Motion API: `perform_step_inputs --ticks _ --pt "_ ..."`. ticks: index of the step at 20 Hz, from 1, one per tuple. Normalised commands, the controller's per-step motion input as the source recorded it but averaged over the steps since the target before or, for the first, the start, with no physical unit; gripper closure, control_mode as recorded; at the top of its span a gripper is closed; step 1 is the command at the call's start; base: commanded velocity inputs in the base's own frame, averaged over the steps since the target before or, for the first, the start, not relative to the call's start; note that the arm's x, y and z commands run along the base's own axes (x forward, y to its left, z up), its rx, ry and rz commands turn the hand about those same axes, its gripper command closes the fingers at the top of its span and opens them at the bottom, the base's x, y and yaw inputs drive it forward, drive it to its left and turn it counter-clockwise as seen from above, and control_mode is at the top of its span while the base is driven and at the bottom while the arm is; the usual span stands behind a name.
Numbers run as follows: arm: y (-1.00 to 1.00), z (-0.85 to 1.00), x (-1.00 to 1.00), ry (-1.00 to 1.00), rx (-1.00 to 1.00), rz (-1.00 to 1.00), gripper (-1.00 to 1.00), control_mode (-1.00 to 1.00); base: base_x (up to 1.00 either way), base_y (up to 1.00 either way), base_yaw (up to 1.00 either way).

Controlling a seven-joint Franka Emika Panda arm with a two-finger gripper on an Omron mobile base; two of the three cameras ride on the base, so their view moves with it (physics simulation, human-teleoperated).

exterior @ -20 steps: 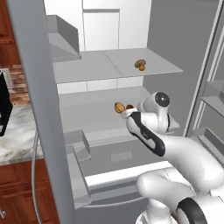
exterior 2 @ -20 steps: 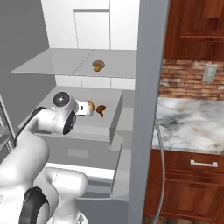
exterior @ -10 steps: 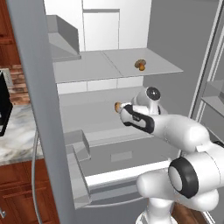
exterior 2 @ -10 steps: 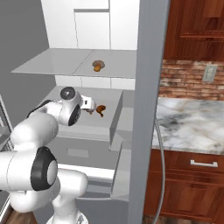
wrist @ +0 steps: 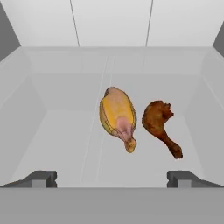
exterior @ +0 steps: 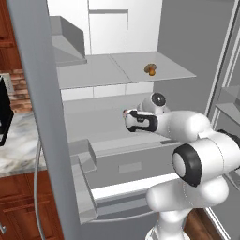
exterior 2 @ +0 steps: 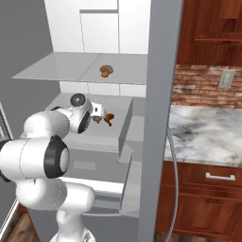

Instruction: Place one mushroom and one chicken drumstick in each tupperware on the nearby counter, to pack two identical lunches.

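Two chicken drumsticks lie on the fridge's middle shelf: a pale golden one (wrist: 118, 116) and a dark brown one (wrist: 159, 124) to its right in the hand view. My gripper (wrist: 112, 179) is open, its fingertips (wrist: 41, 178) wide apart, a short way before the drumsticks and touching neither. From the right base view the hand (exterior 2: 97, 112) sits just left of the brown drumstick (exterior 2: 109, 117). A mushroom (exterior: 150, 69) (exterior 2: 106, 71) rests on the shelf above. The marble counter (exterior 2: 208, 132) lies right of the fridge. The tupperware is out of view.
The open fridge door's edge (exterior 2: 160, 94) stands between the shelves and the counter. A grey door bin (exterior: 82, 159) juts out at the left. The upper shelf (exterior: 117, 70) hangs close over my hand. Wood cabinets (exterior 2: 208, 189) sit under the counter.
The hand has pushed a little deeper over the middle shelf toward the drumsticks, and the arm's elbow has swung round. The jaws stayed wide apart. Food has not moved.
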Motion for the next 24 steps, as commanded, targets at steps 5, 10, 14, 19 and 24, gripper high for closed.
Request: perform_step_inputs --ticks 5,10,14,19,24 --pt "0.0 -0.17 0.4 0.01 0.0 0.0 -1.0 -1.0 0.0 0.0 0.0" --pt "0.0 -0.27 0.27 0.01 0.0 0.0 -1.0 -1.0 0.0 0.0 0.0" --pt "0.0 -0.14 0.36 0.0 0.0 0.0 -1.0 -1.0 0.0 0.0 0.0" --pt "0.0 -0.1 0.39 0.01 0.0 0.0 -1.0 -1.0 0.0 0.0 0.0" --pt "0.04 -0.26 0.22 0.04 0.0 0.0 -1.0 -1.0 0.0 0.0 0.0"
